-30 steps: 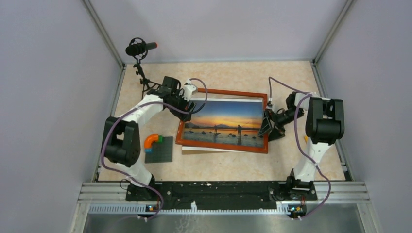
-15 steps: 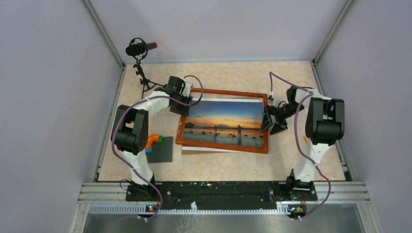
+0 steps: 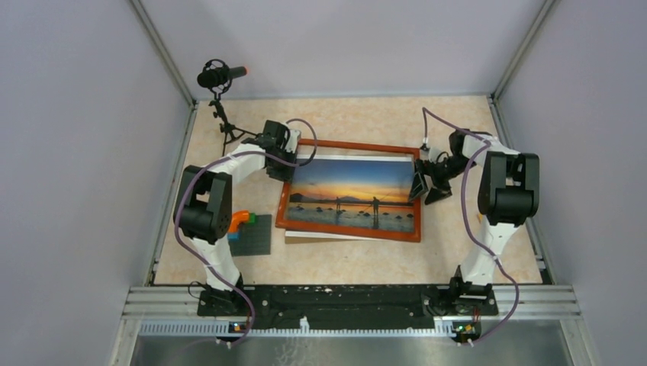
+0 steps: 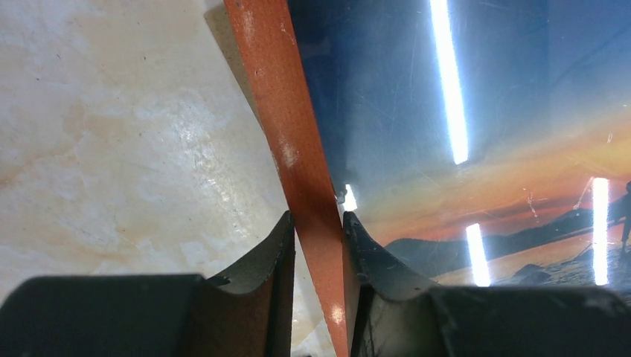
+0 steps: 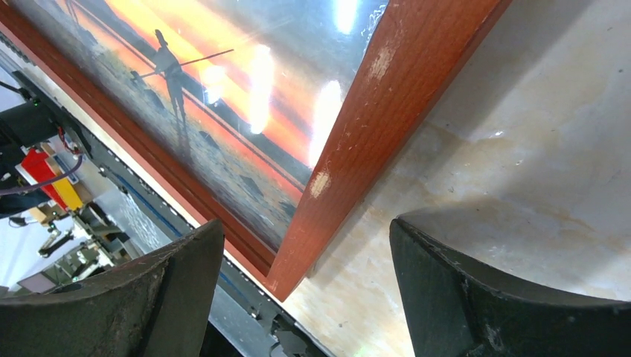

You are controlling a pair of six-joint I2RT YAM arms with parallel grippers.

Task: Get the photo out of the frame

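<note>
Since one second earlier, the left gripper has moved onto the frame and its fingers have closed, pinching the left wooden border. Near the arm bases, a grey baseplate sits left of the frame. The frame lies on the counter, photo inside, face up. The right gripper straddles the right border, fingers spread. A microphone stands at the far-left corner.
</note>
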